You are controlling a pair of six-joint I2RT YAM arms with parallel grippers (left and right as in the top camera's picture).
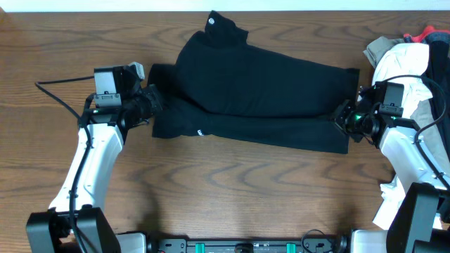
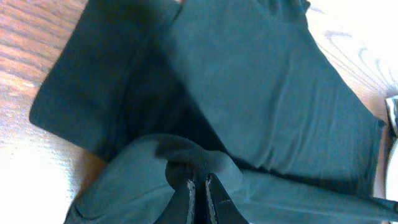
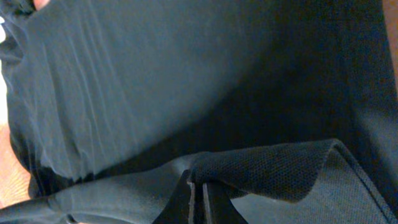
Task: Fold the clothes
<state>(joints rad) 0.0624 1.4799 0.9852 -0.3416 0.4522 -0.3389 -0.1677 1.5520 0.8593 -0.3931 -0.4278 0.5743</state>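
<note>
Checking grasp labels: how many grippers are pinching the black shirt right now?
2. The left gripper pinches a fold at the left edge of the shirt; the right gripper pinches its right edge.

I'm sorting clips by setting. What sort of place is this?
Probably a robotics lab bench rather than a home: a left arm and right arm stand at a wood-grain table, a black shirt lies between them, and more laundry is piled at the side.

Pinches shirt (image 1: 267, 91) edges with left pincer (image 2: 199, 185) and right pincer (image 3: 198, 186), jaws pressed together; reaches inward from opposite sides, white forearms slanted, wrists low.
</note>
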